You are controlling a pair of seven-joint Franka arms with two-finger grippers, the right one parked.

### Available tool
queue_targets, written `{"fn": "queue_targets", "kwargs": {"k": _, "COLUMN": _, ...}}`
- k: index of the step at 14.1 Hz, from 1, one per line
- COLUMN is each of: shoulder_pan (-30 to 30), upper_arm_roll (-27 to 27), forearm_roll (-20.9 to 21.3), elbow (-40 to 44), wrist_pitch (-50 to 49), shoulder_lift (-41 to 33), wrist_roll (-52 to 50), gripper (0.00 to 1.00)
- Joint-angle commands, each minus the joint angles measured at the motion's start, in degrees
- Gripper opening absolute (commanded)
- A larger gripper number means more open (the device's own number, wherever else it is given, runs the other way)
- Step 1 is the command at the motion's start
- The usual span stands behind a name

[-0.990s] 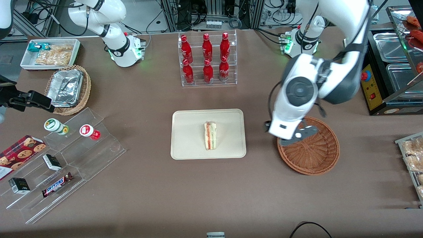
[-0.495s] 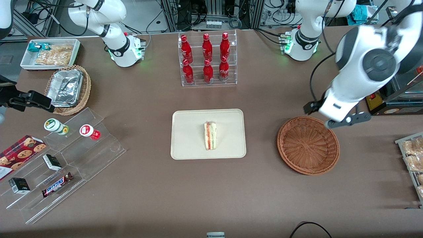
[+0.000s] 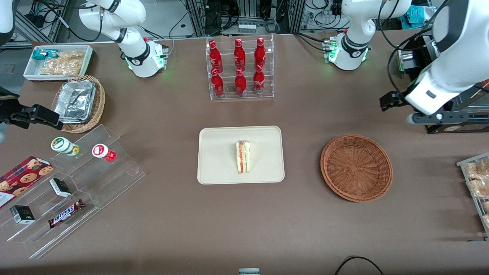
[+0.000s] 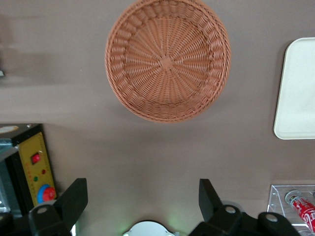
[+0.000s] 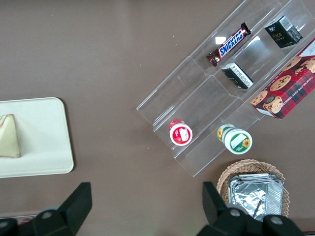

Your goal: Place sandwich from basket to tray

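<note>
The sandwich [image 3: 243, 156] lies on its side on the cream tray [image 3: 217, 152], its red and green filling edge showing. It also shows in the right wrist view as a pale wedge, the sandwich [image 5: 9, 136] on the tray [image 5: 44, 137]. The reddish-brown wicker basket [image 3: 356, 167] holds nothing. My left gripper [image 3: 435, 117] hangs high, farther from the front camera than the basket and toward the working arm's end of the table. Seen from the left wrist, the gripper [image 4: 141, 196] is open with nothing between its fingers, and the basket [image 4: 167, 59] and a tray [image 4: 295, 88] corner are visible.
A clear rack of red bottles [image 3: 240, 68] stands farther from the front camera than the tray. A black appliance with red buttons [image 3: 431, 99] sits beside my gripper. Bagged pastries [image 3: 477, 183] lie near the basket. A clear stepped shelf [image 3: 76, 183] stands toward the parked arm's end.
My gripper has left the space over the basket, rising and swinging away toward the working arm's end of the table. The sandwich, tray and basket have not moved.
</note>
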Motion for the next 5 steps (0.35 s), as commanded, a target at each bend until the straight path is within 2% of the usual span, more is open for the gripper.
{"fn": "queue_targets", "kwargs": {"k": 1, "shoulder_pan": 1.77, "upper_arm_roll": -0.55, "forearm_roll": -0.36, "elbow": 2.62, "wrist_pitch": -0.95, "shoulder_lift": -0.59, "wrist_roll": 1.74, "gripper": 1.0}}
{"fn": "queue_targets", "kwargs": {"k": 5, "shoulder_pan": 1.77, "upper_arm_roll": 1.56, "forearm_roll": -0.8, "elbow": 6.4, "wrist_pitch": 1.61, "shoulder_lift": 2.05, "wrist_roll": 1.3, "gripper": 1.0}}
